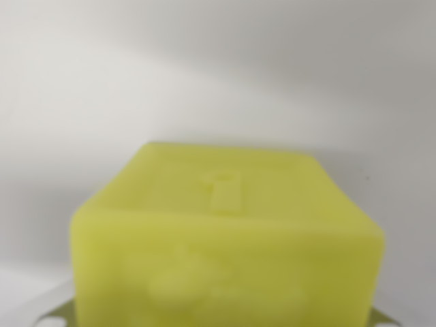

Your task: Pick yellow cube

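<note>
One yellow cube (228, 252) fills the lower half of your wrist view, very close to the lens and out of focus. You can see its top face with a small raised or recessed mark near the middle, and its front face running off the bottom edge. Small metal pieces (58, 315) peek out at both lower corners beside it. Behind it lies a plain white surface (218, 75). Your gripper's fingers are visible at both lower corners, so they appear to be around the cube.
</note>
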Robot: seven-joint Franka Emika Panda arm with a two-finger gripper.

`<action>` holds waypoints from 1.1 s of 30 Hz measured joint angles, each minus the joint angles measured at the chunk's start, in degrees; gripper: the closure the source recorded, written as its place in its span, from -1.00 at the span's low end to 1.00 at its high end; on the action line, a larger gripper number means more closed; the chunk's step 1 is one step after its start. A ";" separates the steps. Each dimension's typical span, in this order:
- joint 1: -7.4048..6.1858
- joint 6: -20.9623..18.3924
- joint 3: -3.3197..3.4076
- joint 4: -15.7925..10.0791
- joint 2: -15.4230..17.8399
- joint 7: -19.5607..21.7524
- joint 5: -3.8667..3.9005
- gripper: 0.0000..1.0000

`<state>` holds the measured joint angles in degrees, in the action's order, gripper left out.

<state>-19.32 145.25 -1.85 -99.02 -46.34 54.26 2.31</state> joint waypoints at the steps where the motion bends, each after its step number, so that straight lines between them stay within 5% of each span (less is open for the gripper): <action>1: 0.00 -0.09 0.00 -0.07 0.14 0.00 0.00 1.00; 33: -0.04 -6.67 -0.01 -2.58 9.26 -0.41 -0.57 1.00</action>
<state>-19.37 138.58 -1.86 -101.60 -37.08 53.85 1.74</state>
